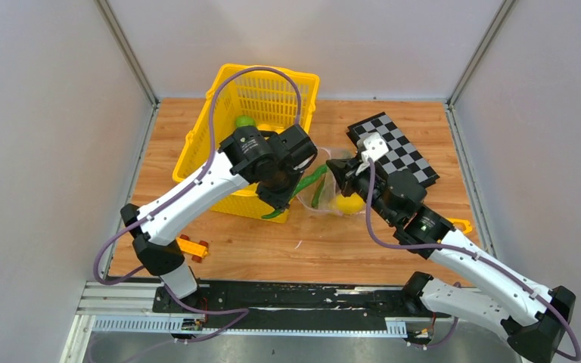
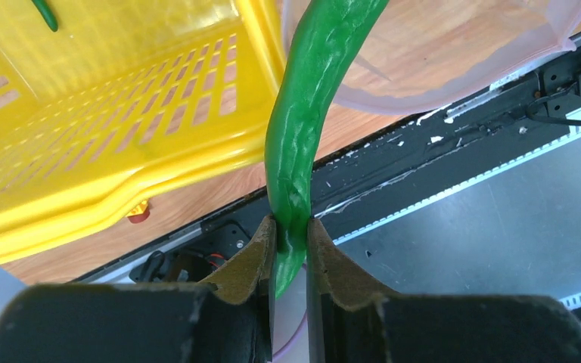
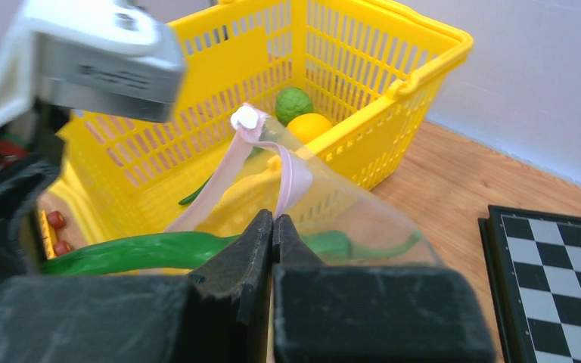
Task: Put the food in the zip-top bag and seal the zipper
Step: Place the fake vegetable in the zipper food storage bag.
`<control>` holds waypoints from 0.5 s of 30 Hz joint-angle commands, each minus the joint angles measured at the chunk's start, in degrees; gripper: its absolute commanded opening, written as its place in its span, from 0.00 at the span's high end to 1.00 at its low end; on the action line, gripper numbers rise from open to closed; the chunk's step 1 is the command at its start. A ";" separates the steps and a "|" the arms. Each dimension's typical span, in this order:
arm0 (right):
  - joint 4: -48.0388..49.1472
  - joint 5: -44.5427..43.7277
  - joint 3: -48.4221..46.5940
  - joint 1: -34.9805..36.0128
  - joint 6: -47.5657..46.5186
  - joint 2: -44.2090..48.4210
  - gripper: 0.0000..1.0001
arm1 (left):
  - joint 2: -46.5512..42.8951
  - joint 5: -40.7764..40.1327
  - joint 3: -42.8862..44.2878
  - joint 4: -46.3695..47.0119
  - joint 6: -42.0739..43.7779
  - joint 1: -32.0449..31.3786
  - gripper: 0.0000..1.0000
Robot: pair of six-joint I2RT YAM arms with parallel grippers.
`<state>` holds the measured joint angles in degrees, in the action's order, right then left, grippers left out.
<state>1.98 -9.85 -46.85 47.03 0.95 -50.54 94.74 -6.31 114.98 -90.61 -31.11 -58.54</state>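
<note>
My left gripper point(image 1: 280, 198) point(image 2: 291, 231) is shut on the lower end of a long green pod point(image 2: 302, 128) point(image 1: 309, 181). The pod's upper end reaches into the mouth of the clear zip-top bag point(image 1: 319, 198) point(image 3: 355, 219). My right gripper point(image 1: 339, 171) point(image 3: 273, 219) is shut on the bag's rim at the pink zipper strip point(image 3: 293, 170) and holds the mouth up and open. The pod shows through the bag in the right wrist view point(image 3: 144, 249). A yellow lemon point(image 1: 346, 203) lies in the bag. A green ball point(image 3: 293, 102) and a yellow fruit point(image 3: 309, 126) sit in the basket.
The yellow lattice basket point(image 1: 197, 147) point(image 3: 393, 83) point(image 2: 83, 151) stands just left of the bag, with another small green pod point(image 2: 45, 13) inside. A chequerboard point(image 1: 405, 155) lies at the right rear. An orange toy car point(image 1: 194, 247) sits at the front left.
</note>
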 commanded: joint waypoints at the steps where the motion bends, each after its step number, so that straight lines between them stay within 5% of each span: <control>1: 0.86 4.48 -1.11 1.84 -4.63 1.15 1.00 | 1.86 0.01 5.29 -0.49 0.99 -0.29 1.00; 15: 2.84 6.09 2.07 2.61 3.63 3.03 1.00 | 4.31 5.05 5.19 12.62 2.07 -0.20 0.86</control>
<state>1.08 -5.45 -45.54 49.30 -0.64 -49.50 98.24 -2.96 120.14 -84.99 -29.89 -58.52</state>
